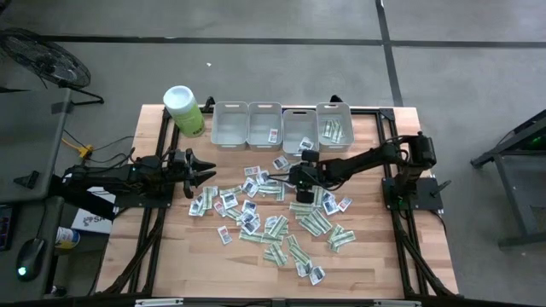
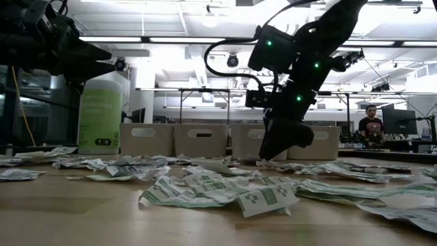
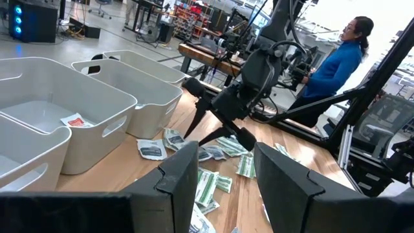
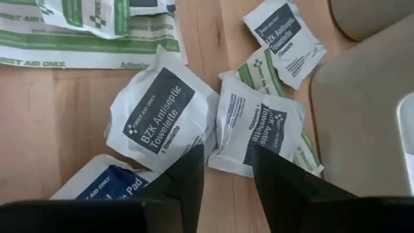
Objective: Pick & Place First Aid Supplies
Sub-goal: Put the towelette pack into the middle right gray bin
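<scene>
Packets [image 1: 271,223] lay in dozens, scattered mid-table. Four grey bins [image 1: 230,125] stood along the far edge; the middle two held one packet each, the rightmost a few, the leftmost looked bare. Right gripper [image 1: 293,179] hovered over the packets, fingers apart; left gripper [image 1: 207,172] waited beside them, fingers apart

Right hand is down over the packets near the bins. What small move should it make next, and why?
Probably finish closing. In the right wrist view the right hand sits low over the wood with its fingers still apart, their tips at the near edges of two BZK antiseptic towelette packets, neither one clamped yet. Closing should pinch an edge before lifting toward the grey bins.
</scene>
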Controlling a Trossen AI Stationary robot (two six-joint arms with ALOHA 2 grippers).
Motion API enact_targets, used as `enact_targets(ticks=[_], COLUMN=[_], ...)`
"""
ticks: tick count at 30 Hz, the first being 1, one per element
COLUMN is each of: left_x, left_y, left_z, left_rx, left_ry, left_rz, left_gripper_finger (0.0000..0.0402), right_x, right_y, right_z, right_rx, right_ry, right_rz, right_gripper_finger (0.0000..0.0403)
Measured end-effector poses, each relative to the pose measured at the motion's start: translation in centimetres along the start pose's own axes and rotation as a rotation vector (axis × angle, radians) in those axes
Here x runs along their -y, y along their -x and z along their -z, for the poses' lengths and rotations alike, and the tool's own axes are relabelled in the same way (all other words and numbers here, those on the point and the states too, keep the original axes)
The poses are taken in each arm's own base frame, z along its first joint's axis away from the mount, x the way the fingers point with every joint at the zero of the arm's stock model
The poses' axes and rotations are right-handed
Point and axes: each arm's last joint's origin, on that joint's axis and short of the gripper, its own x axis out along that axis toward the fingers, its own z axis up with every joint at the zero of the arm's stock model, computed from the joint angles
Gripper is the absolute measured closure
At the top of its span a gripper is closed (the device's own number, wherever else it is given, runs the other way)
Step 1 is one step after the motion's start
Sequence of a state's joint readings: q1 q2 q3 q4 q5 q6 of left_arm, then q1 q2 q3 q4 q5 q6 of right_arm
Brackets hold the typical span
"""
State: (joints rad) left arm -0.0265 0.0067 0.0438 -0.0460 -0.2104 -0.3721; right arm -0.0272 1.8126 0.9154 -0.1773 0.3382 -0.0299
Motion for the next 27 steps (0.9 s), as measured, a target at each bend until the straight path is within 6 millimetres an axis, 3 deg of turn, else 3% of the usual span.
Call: enact_targets(ticks=[6,16,27], left_x=[0.0,0.0,0.0], left_y=[0.0,0.0,0.0], left_z=[-0.01,-0.01,-0.01], left_rx=[0.001,0.0,0.0], left_ry=[0.0,0.0,0.0], left_rz=[0.0,0.0,0.0], left_gripper_finger=[0.0252,0.0252,0.0252], right_x=[-0.07,-0.08,-0.05], right_y=[0.0,-0.04,0.13], right_z=[0.08,0.13,-0.15], right_rx=[-0.008,-0.012,-0.014], right_ry=[-0.004,-0.022,-0.03], right_rz=[-0.022,-0.066,-0.086], right_gripper_finger=[0.0303,0.0395,0.0402])
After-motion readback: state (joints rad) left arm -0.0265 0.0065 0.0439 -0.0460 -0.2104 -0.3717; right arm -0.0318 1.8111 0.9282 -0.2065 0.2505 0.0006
